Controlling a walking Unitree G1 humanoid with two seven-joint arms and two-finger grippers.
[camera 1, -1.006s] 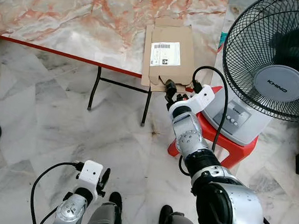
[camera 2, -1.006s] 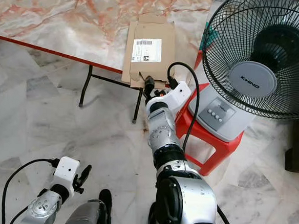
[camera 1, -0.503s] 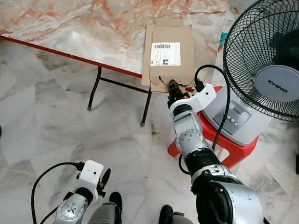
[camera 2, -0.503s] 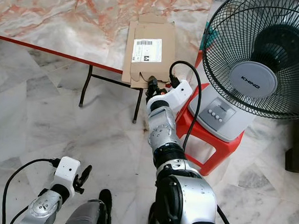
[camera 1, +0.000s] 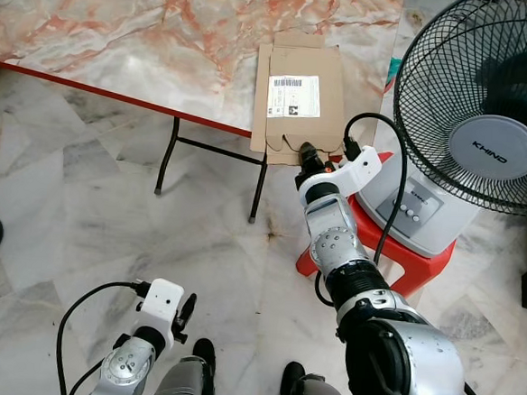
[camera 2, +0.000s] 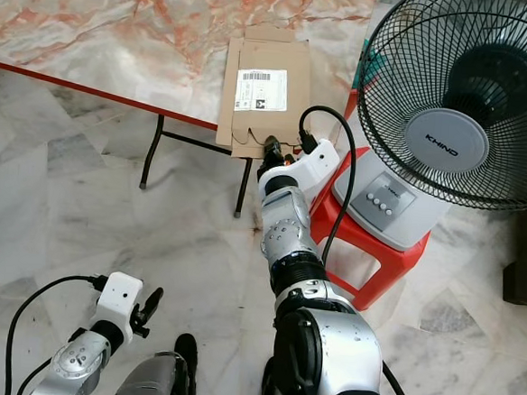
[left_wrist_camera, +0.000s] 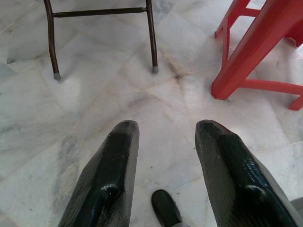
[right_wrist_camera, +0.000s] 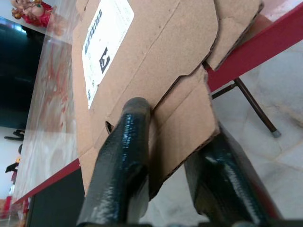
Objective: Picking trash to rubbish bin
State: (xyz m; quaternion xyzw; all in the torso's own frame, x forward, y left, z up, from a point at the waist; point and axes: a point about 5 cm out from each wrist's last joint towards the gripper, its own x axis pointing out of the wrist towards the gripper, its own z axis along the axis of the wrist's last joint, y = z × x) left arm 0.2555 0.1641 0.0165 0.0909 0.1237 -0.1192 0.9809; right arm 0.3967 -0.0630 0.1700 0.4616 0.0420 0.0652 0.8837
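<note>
Reaching up to the marble surface [camera 1: 122, 25], the right tool [camera 1: 304, 154] has its fingers open around the near flap of the flattened cardboard box [camera 1: 299, 96], one finger [right_wrist_camera: 124, 156] above the flap and the other below. Beyond the tool, the box lies flat on the surface with its labelled face up and its near end overhanging the red edge. Just right of the tool stands a fan [camera 1: 486, 114] on a red stool [camera 1: 395, 252]. The left tool [left_wrist_camera: 163, 179] hangs low over the floor, fingers spread.
</note>
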